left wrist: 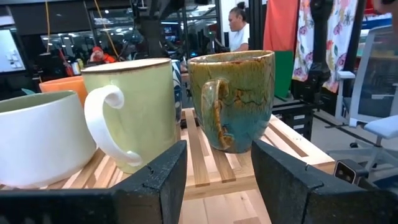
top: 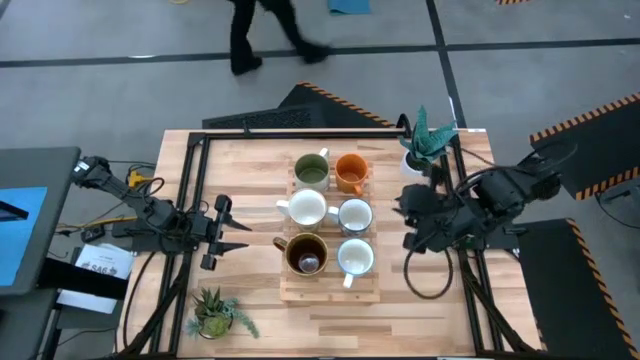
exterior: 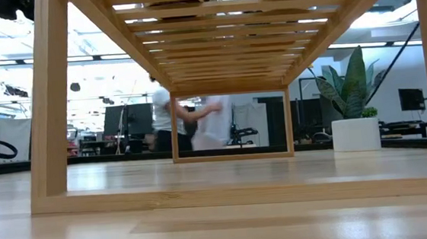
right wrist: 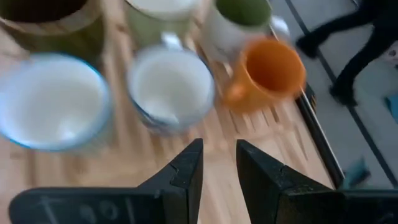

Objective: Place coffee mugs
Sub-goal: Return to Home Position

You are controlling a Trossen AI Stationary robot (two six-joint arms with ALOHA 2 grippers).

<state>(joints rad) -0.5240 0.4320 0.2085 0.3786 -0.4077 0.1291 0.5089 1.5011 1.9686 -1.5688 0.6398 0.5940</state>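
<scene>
Six mugs stand upright on a slatted wooden rack (top: 330, 285) at the table's middle: olive-green (top: 311, 170), orange (top: 350, 172), white (top: 306, 210), pale blue-rimmed (top: 355, 214), dark brown (top: 306, 253) and white (top: 355, 257). My left gripper (top: 238, 235) is open, level, just left of the rack. In the left wrist view my left gripper (left wrist: 217, 180) faces the brown glazed mug (left wrist: 233, 99) and a pale green mug (left wrist: 134, 106). My right gripper (top: 405, 215) hovers right of the rack. In the right wrist view my right gripper (right wrist: 219, 165) is open above the wood, near the orange mug (right wrist: 270, 71).
A white pot with a teal plant (top: 425, 140) stands at the table's far right. A small spiky plant (top: 215, 312) sits near the left front corner. A person (top: 265, 35) walks beyond the far edge. The low view looks under the rack (exterior: 214, 28).
</scene>
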